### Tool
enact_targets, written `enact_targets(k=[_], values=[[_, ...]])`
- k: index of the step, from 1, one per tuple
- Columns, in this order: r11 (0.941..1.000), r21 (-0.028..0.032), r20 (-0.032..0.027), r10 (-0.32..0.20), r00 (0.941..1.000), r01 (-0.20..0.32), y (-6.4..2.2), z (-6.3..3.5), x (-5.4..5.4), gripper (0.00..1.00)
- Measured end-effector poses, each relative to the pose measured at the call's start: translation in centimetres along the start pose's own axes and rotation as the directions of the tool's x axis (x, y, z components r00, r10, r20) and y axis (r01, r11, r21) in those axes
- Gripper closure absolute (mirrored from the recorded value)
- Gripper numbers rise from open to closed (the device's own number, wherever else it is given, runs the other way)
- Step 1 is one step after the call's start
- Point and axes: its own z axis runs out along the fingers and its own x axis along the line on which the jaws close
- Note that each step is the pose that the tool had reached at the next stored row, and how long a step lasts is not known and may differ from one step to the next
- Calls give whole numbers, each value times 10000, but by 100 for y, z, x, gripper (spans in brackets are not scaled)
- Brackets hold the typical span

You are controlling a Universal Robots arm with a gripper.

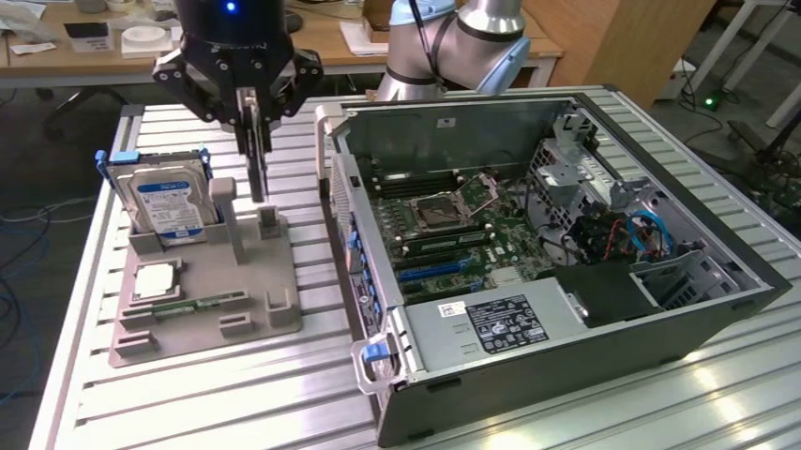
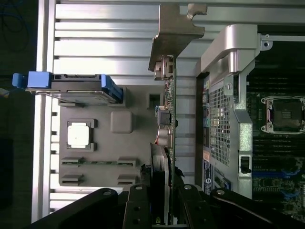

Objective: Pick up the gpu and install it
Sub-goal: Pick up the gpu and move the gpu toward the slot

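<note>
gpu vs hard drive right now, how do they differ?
Support: the gpu is held in the gripper above the gray holder; the hard drive sits in a slot of the holder.
Build: the gpu is a thin dark card with a metal bracket; the hard drive is a thicker silver block with a blue label and blue side rails.
Shared: both stand on edge, outside the computer case.

Light: bright, even, from overhead.
Glare streaks the table point(image 1: 732, 380) beside the computer case point(image 1: 526, 384); beneath my wrist its slats wash white.
</note>
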Motion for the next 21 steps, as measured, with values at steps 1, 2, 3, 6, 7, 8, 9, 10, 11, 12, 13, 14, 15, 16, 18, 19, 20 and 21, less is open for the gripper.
enact_targets(k=[1,2,3,6,7,8,9,10,11,12,13,14,15,16,18,19,20,21], values=[[10000,0,-1,0,10000,0,1,-7,0,73],[10000,0,0,0,10000,0,1,-13,0,73],[10000,0,-1,0,10000,0,2,-21,0,73],[10000,-1,0,0,10000,0,5,-43,1,73],[10000,0,0,0,10000,0,5,-48,1,73],[10000,-1,1,0,10000,0,5,-50,1,73],[10000,0,0,0,10000,0,6,-55,1,73],[10000,0,-1,0,10000,0,6,-60,1,73],[10000,0,-1,0,10000,0,7,-63,1,73],[10000,0,0,0,10000,0,7,-67,1,73],[10000,0,0,0,10000,0,8,-72,1,73],[10000,-1,1,0,10000,0,8,-74,1,73],[10000,-1,1,0,10000,0,8,-77,1,73],[10000,1,0,0,10000,0,8,-79,1,73],[10000,5,-1,0,10000,0,9,-85,1,73],[10000,8,-1,-1,10000,1,9,-90,1,73],[10000,9,-2,-1,10000,1,10,-95,1,73],[10000,9,0,-1,10000,1,10,-100,1,73]])
